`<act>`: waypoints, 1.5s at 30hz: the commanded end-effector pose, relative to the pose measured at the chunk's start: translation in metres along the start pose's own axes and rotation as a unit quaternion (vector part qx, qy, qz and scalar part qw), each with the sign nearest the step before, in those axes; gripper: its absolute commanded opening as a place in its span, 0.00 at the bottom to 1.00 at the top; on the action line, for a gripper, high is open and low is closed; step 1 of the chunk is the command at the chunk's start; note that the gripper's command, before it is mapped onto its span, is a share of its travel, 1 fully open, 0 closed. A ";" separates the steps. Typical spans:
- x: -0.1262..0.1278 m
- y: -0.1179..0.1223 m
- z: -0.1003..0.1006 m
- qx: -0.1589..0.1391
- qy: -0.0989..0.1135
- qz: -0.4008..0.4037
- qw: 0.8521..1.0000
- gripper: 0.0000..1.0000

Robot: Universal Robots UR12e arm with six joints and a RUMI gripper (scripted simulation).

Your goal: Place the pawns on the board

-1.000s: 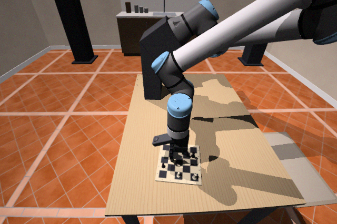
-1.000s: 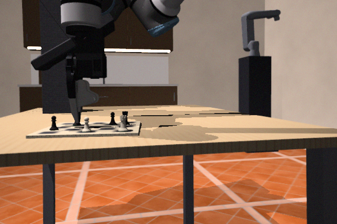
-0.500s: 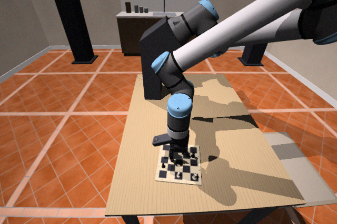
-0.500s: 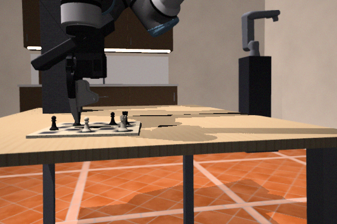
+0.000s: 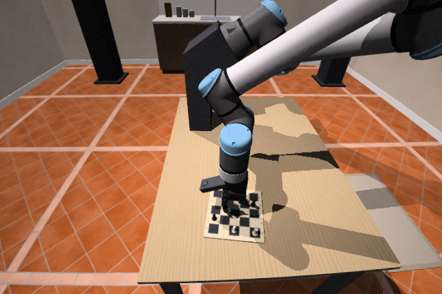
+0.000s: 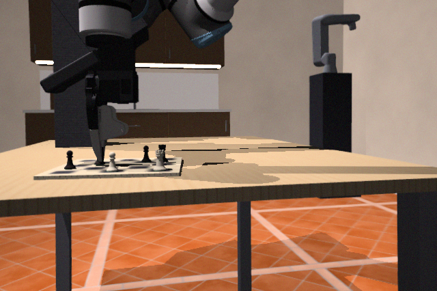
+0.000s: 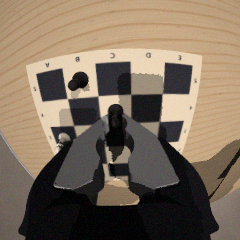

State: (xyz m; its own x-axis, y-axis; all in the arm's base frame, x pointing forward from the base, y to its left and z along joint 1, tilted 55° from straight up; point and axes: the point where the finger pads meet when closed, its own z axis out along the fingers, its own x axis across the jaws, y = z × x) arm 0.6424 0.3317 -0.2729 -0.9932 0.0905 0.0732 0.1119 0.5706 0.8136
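Observation:
The black pawn [image 6: 100, 162] [image 7: 115, 110] is between the jaws of my gripper [image 5: 228, 212] [image 6: 100, 154] [image 7: 115, 115], which is shut on it. The pawn is upright over C4, its base at about board level; whether it touches cannot be told. The white pawn [image 5: 233, 229] [image 6: 112, 162] [image 7: 63, 139] stands upright on A3 of the board [image 5: 235, 239] [image 6: 106, 176] [image 7: 112, 55]. The jaws hide part of the board in the wrist view.
Another black pawn [image 5: 214, 217] [image 6: 69, 160] [image 7: 78, 81] stands on B5. A white rook [image 5: 255, 232] [image 6: 159, 161] stands on A1. A third black pawn [image 6: 146, 154] and a black rook [image 6: 164, 155] stand farther back on the board, beyond the white rook in the exterior view.

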 end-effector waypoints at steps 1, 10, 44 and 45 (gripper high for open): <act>-0.001 0.000 0.000 0.000 0.000 0.000 1.000 0.00; -0.001 0.000 0.001 0.000 0.000 0.000 1.000 0.00; -0.001 0.000 0.001 0.000 0.000 0.000 1.000 0.08; -0.001 0.000 0.001 0.000 0.000 0.000 1.000 0.08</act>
State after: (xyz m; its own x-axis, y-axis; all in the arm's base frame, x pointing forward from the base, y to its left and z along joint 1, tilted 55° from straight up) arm 0.6424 0.3326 -0.2735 -0.9932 0.0905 0.0731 0.1119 0.5706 0.8136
